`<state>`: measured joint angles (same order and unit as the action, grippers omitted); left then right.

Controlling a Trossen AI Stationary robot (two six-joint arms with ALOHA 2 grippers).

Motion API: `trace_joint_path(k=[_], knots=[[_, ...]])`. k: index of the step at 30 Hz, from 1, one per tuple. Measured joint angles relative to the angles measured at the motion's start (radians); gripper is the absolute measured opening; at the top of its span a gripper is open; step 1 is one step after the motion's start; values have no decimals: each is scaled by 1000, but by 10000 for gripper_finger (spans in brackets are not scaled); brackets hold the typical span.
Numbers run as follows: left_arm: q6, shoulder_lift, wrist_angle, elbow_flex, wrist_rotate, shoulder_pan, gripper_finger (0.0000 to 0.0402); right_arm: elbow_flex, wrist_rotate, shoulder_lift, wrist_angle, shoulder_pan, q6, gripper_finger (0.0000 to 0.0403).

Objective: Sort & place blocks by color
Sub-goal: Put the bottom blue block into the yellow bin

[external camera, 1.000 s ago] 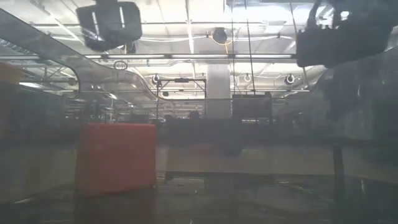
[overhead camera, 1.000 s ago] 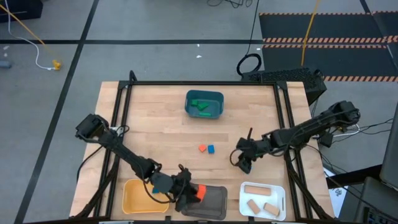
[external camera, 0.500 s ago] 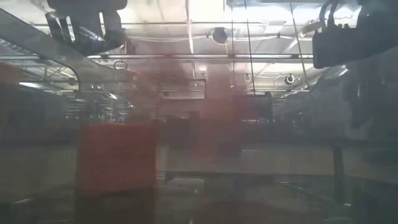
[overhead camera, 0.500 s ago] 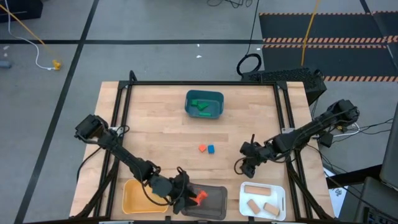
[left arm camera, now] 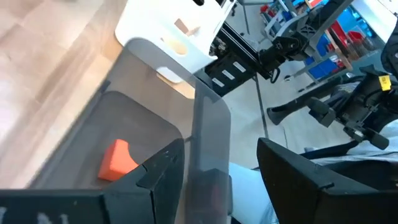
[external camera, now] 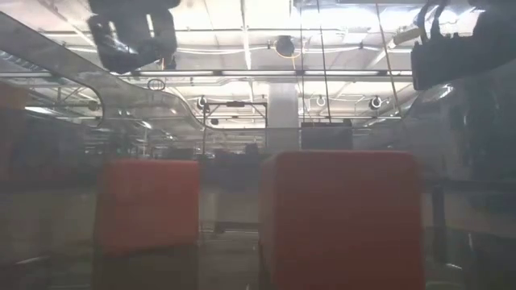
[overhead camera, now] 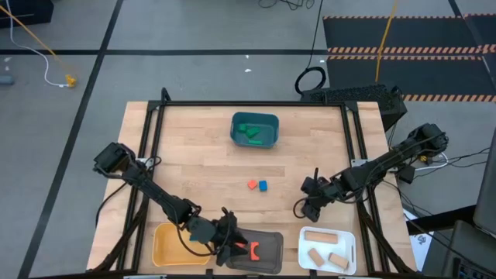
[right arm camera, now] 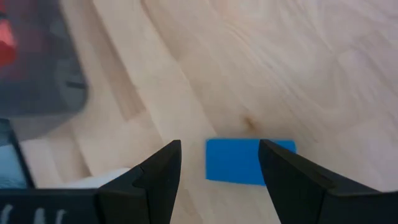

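Note:
A red block lies on the floor of the grey tray; it also shows in the left wrist view. The low view shows two red blocks standing side by side. My left gripper is open over the tray's left end, and its fingers stand either side of the tray's wall. My right gripper is open above the table with a blue block lying ahead of its fingers. A red block and a blue block lie mid-table.
A teal tray with green blocks stands at the far middle. At the near edge stand a yellow tray on the left and a white tray with tan blocks on the right. Bare wood lies between the trays.
My left gripper has opened and let go of a red block, which has dropped into the grey tray and now rests beside another red block. My right gripper has shifted a little toward the table's near right, still open.

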<state>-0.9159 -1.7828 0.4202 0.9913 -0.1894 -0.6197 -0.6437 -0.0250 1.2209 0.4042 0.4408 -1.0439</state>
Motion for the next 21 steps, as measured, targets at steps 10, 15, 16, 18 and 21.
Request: trace_joint_path(k=[10, 15, 16, 18, 21], knots=[[102, 0, -6, 0, 5, 22, 202, 0, 55, 1, 79, 0, -31, 206], [127, 0, -31, 0, 5, 43, 203, 0, 56, 1, 80, -1, -5, 218], [128, 0, -45, 0, 5, 47, 203, 0, 56, 1, 81, -3, -1, 225], [131, 0, -70, 0, 21, 57, 203, 0, 54, 1, 85, -8, 38, 241], [152, 0, -97, 0, 61, 77, 203, 0, 27, 1, 88, -16, 219, 263]])
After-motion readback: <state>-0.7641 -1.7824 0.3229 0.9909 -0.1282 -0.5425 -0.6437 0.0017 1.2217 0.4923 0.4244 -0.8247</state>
